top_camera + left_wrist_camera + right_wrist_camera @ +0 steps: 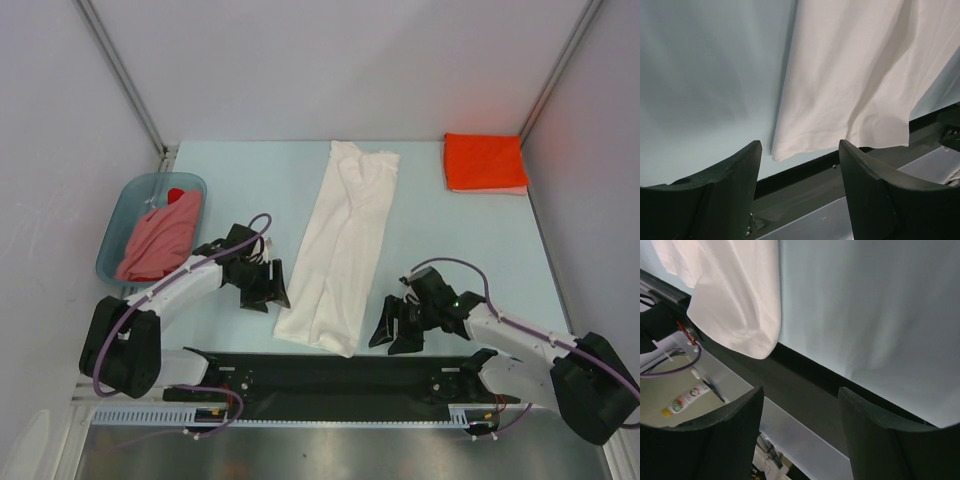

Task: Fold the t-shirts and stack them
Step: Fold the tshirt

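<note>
Down the middle of the table lies the white tee, a long strip, near hem over the black rail. Left gripper and right gripper flank it, both wide open, empty. Risk: pinch one layer and the fold spills open. Four tees: white, orange-red tee far right, pink tee and red tee in the one basin; two grippers.

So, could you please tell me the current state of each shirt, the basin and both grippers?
white t-shirt: folded lengthwise into a long strip, flat on the table, not held.
orange-red t-shirt: folded square, far right corner.
pink t-shirt: unfolded, crumpled in the basin.
basin: upright, holding unfolded cloth.
left gripper: open, empty.
right gripper: open, empty.
</note>
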You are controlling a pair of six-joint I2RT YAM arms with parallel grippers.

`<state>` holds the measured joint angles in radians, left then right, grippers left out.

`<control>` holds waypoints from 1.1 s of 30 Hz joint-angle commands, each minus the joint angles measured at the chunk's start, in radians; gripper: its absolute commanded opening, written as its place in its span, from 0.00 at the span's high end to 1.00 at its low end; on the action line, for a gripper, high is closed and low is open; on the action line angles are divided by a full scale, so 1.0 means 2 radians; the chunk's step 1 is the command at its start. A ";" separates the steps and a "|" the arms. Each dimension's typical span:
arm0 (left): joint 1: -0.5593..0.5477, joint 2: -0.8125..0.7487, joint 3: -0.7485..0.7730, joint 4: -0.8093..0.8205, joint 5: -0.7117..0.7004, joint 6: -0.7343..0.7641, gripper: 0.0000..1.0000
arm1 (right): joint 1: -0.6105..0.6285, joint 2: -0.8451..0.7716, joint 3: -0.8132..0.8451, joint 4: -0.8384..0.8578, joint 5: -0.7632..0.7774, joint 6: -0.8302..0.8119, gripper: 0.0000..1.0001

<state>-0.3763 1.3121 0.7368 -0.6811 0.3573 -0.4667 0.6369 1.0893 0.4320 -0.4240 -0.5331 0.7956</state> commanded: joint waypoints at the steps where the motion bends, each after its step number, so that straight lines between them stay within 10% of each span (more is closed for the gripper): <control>1: 0.006 0.000 0.001 -0.005 0.000 0.014 0.31 | 0.025 -0.042 -0.049 0.150 -0.020 0.129 0.33; 12: 0.006 0.048 -0.006 -0.003 -0.003 0.003 0.37 | 0.067 0.043 -0.119 0.358 -0.003 0.259 0.40; 33: 0.006 0.020 -0.074 0.029 0.010 -0.057 0.35 | 0.139 0.110 -0.086 0.362 0.091 0.337 0.58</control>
<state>-0.3698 1.3521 0.6113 -0.6548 0.3931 -0.5606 0.9054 1.3071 0.2550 0.2752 -0.4030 1.4258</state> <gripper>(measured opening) 0.652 0.435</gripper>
